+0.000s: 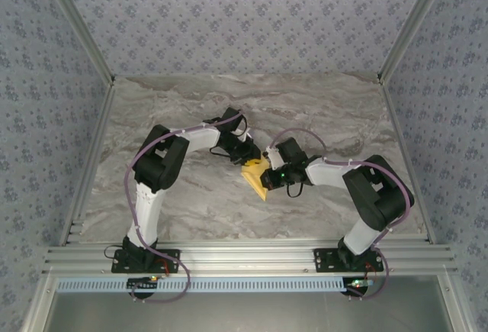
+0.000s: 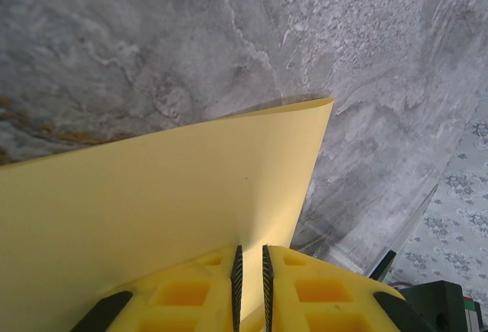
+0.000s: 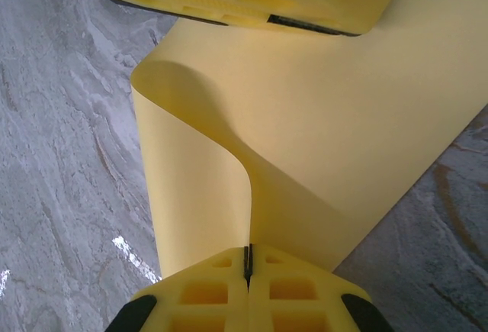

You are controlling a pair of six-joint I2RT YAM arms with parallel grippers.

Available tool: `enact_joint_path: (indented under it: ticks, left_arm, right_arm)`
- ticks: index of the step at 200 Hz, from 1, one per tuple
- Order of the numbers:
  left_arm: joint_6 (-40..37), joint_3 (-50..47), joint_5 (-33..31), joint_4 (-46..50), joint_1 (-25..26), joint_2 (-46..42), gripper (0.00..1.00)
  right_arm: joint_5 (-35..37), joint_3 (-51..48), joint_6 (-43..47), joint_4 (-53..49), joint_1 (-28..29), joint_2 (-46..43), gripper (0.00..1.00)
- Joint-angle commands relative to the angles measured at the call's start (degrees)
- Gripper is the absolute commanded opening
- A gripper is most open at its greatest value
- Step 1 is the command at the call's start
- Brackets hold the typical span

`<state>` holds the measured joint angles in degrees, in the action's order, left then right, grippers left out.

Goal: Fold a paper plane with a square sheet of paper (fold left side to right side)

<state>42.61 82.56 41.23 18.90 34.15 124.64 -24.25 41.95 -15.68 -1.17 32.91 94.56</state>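
**Top external view.** The square sheet of paper point(image 1: 258, 177), plain matte yellow-orange, lies on the middle of the marble table point(image 1: 191, 202), with one side lifted and curled over. The left gripper point(image 1: 248, 152) meets it on the side toward the table's far edge. The right gripper point(image 1: 270, 169) meets it on the side toward the table's right edge.

**Left wrist view.** The left claw's pads point(image 2: 237, 286) stand a narrow slit apart with the sheet seen beyond the gap, so the claw isn't grasping the paper. The sheet rises off the table as a smooth, unmarked panel with one free corner.

**Right wrist view.** The right claw's fingers point(image 3: 206, 294) are clenched flush on an edge of the sheet. Above the table the paper bows in a soft S-curve, and no crease is pressed. The fold should succeed if the carried edge is laid squarely on the opposite edge, corners matched, before the bend is flattened against the table. Tugging with the right claw would likely make the thin sheet slip or tear.
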Motion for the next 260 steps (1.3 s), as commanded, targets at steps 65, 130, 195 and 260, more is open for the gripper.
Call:
enact_joint_path:
  ticks: [65, 130, 195, 260]
  left_arm:
    - [-0.82, -1.44, -2.03, 3.34, 0.22, 1.22, 0.17]
    - [-0.86, -1.47, -2.03, 3.41, 0.21, 1.22, 0.17]
    - [-0.94, -1.59, -2.09, 3.49, 0.21, 1.13, 0.17]
    - [-0.95, -1.52, -2.08, 3.69, 0.22, 1.04, 0.17]
  right_arm:
    - [1.14, 0.28, -0.57, -1.98, -0.56, -0.69, 0.0]
    - [1.4, -0.52, -0.71, -1.61, -0.56, -1.75, 0.0]
    - [1.57, -0.64, -0.74, -1.72, -0.65, -1.93, 0.0]
    - [1.4, -0.65, -0.66, -1.79, -0.64, -1.13, 0.0]
